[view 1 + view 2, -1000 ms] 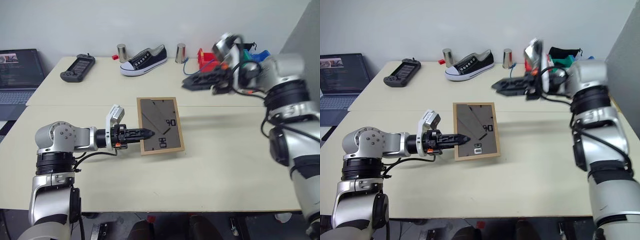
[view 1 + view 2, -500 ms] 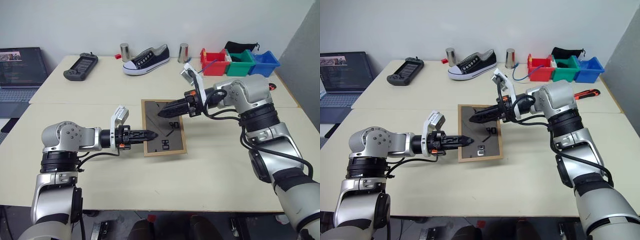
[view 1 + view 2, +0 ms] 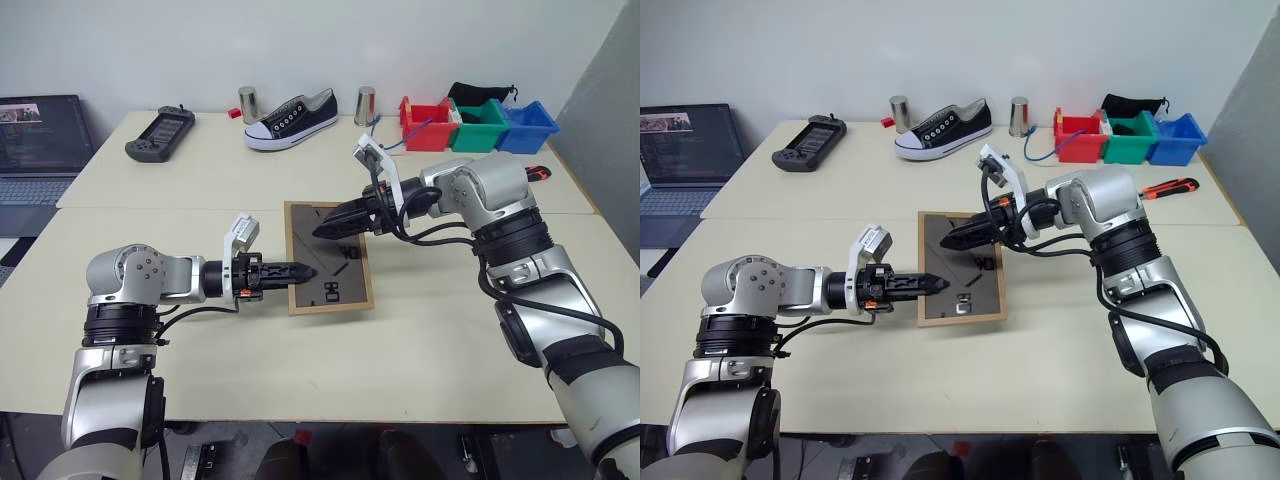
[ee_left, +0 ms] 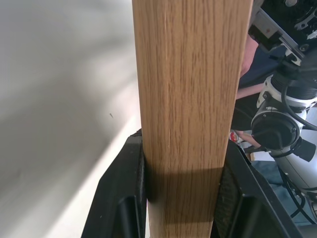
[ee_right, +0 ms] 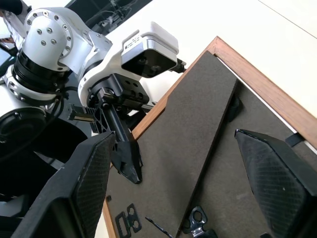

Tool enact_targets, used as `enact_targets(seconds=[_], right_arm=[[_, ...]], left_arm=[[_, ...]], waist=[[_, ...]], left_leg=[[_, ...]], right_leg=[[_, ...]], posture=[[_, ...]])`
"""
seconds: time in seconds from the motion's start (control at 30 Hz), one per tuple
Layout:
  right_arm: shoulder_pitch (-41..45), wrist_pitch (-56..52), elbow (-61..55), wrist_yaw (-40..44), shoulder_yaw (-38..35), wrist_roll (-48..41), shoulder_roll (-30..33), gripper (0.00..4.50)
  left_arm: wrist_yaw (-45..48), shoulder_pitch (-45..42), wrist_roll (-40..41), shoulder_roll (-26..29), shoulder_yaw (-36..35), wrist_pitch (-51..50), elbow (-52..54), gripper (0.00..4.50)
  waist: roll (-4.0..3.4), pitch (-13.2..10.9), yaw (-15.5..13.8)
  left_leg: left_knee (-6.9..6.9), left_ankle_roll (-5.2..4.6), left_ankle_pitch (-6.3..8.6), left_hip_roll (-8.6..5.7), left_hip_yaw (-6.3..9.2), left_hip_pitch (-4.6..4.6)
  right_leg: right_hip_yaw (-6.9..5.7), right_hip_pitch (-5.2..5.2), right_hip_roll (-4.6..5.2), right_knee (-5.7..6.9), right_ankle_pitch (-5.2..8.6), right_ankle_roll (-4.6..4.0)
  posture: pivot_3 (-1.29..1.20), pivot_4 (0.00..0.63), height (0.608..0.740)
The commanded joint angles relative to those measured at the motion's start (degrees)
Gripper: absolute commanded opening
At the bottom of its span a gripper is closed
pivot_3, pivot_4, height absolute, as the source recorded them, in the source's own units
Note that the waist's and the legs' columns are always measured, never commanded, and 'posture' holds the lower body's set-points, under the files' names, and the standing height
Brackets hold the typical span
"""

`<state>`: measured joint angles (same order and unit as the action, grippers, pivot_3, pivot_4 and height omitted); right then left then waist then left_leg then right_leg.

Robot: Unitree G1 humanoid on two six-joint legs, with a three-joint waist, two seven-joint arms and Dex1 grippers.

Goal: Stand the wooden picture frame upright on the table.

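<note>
Small light-wood picture frame (image 3: pixel 328 258) held back-up above mid cream table (image 3: pixel 300 370) | left gripper (image 3: pixel 300 270) clamped frame's edge | right gripper (image 5: pixel 188 163) spread-fingered over frame's fold-out stand (image 5: pixel 198 148) | advice: pinch stand, swing out gently.

Three bins (image 3: pixel 478 124); two cups (image 3: pixel 247 104)

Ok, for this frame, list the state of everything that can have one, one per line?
wooden picture frame: back side up, one edge clamped, not yet standing.
fold-out stand: lying against the frame's back.
left gripper: shut on the frame's edge.
right gripper: open, above the frame's back.
laptop: open, screen lit.
shoe: lying upright on its sole.
</note>
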<state>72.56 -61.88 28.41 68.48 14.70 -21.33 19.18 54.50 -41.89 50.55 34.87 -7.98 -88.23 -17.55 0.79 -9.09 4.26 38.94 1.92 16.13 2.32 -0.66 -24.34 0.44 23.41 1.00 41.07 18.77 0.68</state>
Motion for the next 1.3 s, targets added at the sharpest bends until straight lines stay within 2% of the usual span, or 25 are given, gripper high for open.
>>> enact_targets(seconds=[0.03,0.43,0.8,1.07,1.3], right_arm=[[0.2,0.0,-2.1,0.4,0.6,-0.3,-0.2,4.09],[0.0,-9.5,-7.6,8.2,-0.1,-8.7,3.4,4.09],[-0.9,-11.9,-10.6,14.3,0.1,-14.0,7.1,4.09],[-2.0,-7.7,-8.4,12.0,1.0,-11.0,8.3,4.09],[-3.6,2.2,-0.3,14.4,4.1,-4.1,13.4,4.09]], left_arm=[[1.9,-1.0,1.4,0.2,-0.3,1.1,1.8,1.28],[2.6,-0.9,1.1,0.6,0.5,1.8,1.4,1.28],[3.2,-1.0,1.1,0.3,0.8,1.8,1.6,1.28],[3.4,-0.6,1.3,0.5,1.1,1.8,2.1,1.28],[3.7,-0.1,1.9,0.6,1.2,1.7,2.9,1.28]], waist=[[0.00,0.0,0.1],[0.00,0.0,0.4],[0.00,0.0,0.4],[0.00,0.0,0.4],[0.01,0.0,0.2]], left_leg=[[0.00,0.00,0.00,0.00,0.00,0.00],[0.00,0.00,0.00,-0.01,0.08,0.00],[0.00,0.00,0.00,-0.01,0.09,-0.01],[0.00,0.00,0.00,-0.01,0.10,-0.01],[0.01,0.00,0.00,-0.05,0.11,-0.01]], right_leg=[[0.00,0.00,0.00,0.00,0.00,0.00],[-0.06,-0.02,0.00,0.00,0.00,0.00],[-0.06,-0.03,-0.01,-0.03,0.00,0.00],[-0.06,-0.03,-0.01,-0.03,0.00,0.00],[-0.05,-0.09,0.01,-0.09,0.00,0.00]], posture=[[0.00,0.150,0.740],[0.00,0.150,0.740],[0.00,0.150,0.740],[0.00,0.150,0.740],[0.00,0.150,0.740]])
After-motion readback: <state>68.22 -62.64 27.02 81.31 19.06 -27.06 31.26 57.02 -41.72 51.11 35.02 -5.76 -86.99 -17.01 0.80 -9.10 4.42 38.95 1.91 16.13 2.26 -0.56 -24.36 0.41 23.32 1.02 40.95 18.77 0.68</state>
